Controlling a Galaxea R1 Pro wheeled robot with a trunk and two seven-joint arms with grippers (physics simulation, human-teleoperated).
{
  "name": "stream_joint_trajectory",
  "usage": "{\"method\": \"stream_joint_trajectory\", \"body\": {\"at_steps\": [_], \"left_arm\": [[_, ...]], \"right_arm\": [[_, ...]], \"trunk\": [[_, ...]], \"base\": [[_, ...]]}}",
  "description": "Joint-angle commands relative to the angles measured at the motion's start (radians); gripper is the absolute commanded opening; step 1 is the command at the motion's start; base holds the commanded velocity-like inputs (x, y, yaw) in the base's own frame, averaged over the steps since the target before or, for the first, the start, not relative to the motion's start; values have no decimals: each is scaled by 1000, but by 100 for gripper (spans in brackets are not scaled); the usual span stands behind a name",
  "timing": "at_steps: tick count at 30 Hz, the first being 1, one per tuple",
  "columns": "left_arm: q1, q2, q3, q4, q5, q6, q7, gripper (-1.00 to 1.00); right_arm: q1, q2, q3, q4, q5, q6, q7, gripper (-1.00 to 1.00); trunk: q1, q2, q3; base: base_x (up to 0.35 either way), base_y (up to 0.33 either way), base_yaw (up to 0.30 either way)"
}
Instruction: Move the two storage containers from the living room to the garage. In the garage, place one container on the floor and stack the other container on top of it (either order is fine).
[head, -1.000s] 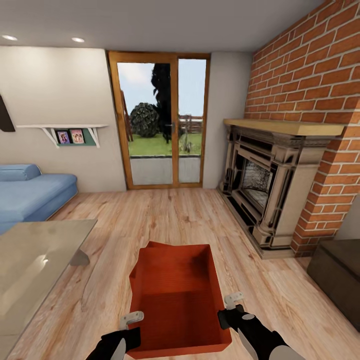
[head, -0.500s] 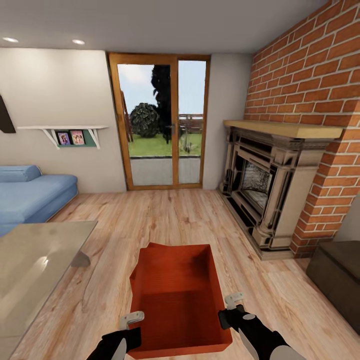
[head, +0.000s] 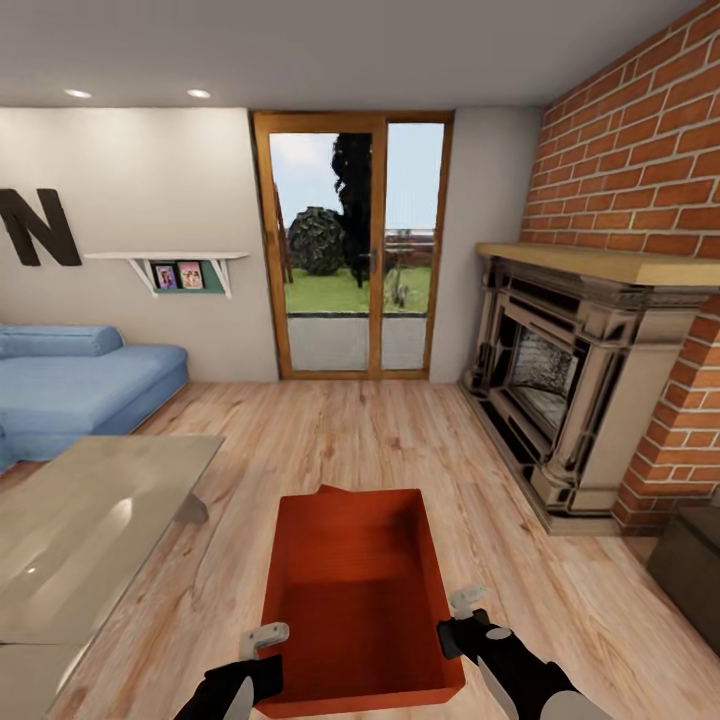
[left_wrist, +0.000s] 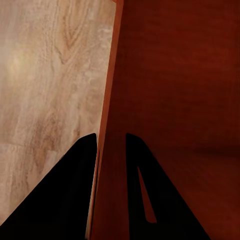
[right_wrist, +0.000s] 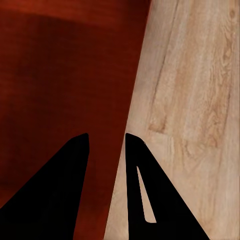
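Both grippers clamp opposite long walls of one storage container (head: 355, 590). In the left wrist view the left gripper (left_wrist: 111, 150) has one finger outside and one inside the thin left wall, jaws narrowed onto it; in the right wrist view the right gripper (right_wrist: 106, 147) straddles the right wall the same way. From the head view, the left gripper (head: 262, 640) and the right gripper (head: 462, 605) hold the bin near its close end.

Location: the container hangs in front of the robot, above the wood-plank flooring (head: 330, 430) of the living room, between the glass coffee table (head: 80, 530) and the fireplace (head: 570, 400).

Orientation: open top upward, long axis running straight away from the robot toward the glazed door (head: 350, 250), short end wall nearest the camera. A second rim corner projects at the far edge; whether this is the other container nested inside cannot be determined.

Procedure, as judged: the step in hand is transport to the garage. Keep equal hand spacing and height so the thin walls do not twist or slip. Keep the bin level. Turn the base slowly, clearing the table and hearth.
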Motion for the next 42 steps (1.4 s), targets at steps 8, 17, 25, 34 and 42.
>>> {"method": "stream_joint_trajectory", "body": {"at_steps": [8,17,25,34,42], "left_arm": [[0,-3,-43,-4,26,2,5,-100],[0,-3,-43,-4,26,2,5,-100],[-1,-2,-43,-4,26,2,6,-100],[0,-3,-43,-4,26,2,7,-100],[0,-2,-43,-4,26,2,7,-100]], "right_arm": [[0,62,-24,0,9,6,2,-100],[0,62,-24,0,9,6,2,-100],[0,62,-24,-1,9,6,2,-100],[0,62,-24,0,9,6,2,-100],[0,62,-24,-1,9,7,-2,-100]], "trunk": [[-31,55,24],[-65,118,52],[-96,174,77],[-130,237,105],[-161,293,130]], "base": [[0,0,269],[0,0,274],[0,0,287],[0,0,293],[0,0,297]]}}
